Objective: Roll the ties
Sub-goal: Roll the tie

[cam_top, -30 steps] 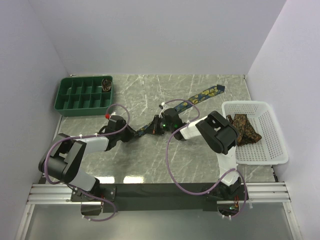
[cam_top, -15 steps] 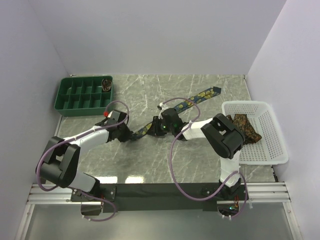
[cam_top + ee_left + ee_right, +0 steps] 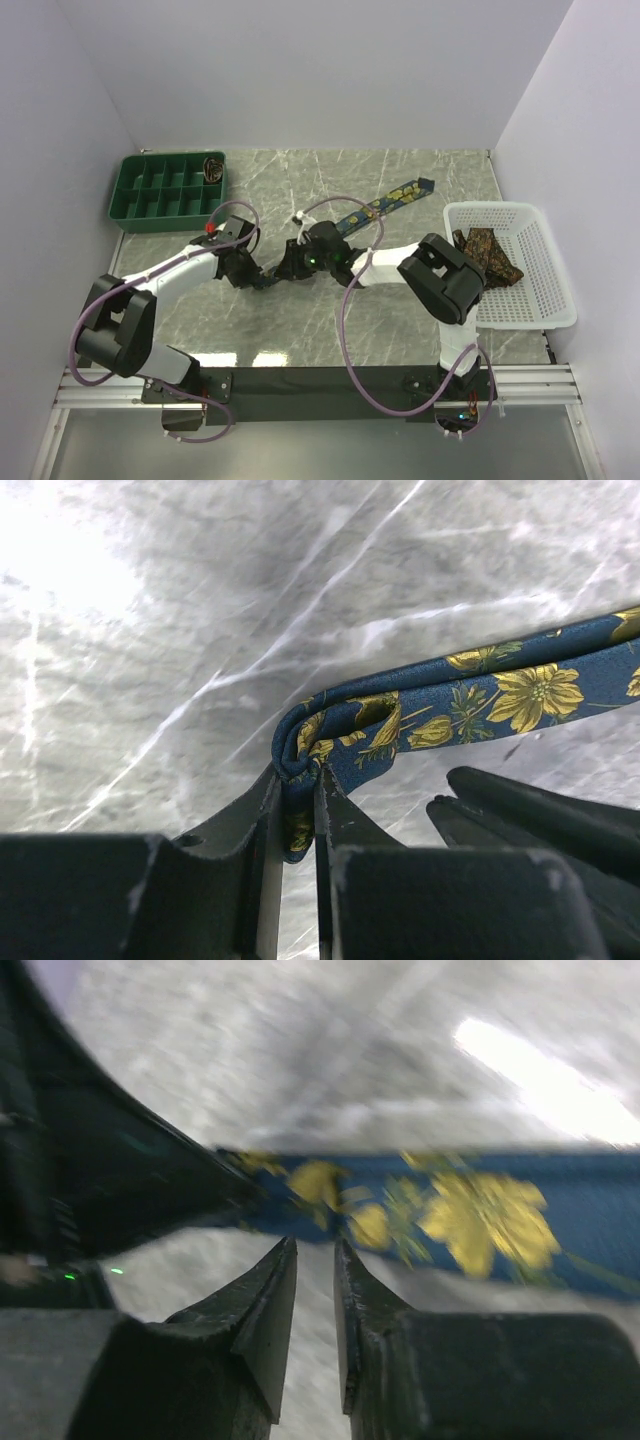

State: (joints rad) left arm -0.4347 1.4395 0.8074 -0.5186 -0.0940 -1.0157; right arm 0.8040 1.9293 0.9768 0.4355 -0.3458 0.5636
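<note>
Marble table (image 3: 420, 320): navy tie (image 3: 405, 194) diagonal, tip far-right; left hand (image 3: 298, 780) pinches fold; right hand (image 3: 315, 1260) parted.

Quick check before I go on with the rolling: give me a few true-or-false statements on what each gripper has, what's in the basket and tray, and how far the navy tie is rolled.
1. The left gripper pinches a folded end of the navy tie. True.
2. The right gripper is clamped on that tie. False: its fingers stand slightly apart with nothing between them, and the tie lies just beyond the tips.
3. A brown tie lies in the white basket. True.
4. Every compartment of the green tray is empty. False: a small rolled bundle sits in its far right corner compartment.
5. The navy tie is fully rolled. False: most of it lies stretched out towards the far right.
</note>
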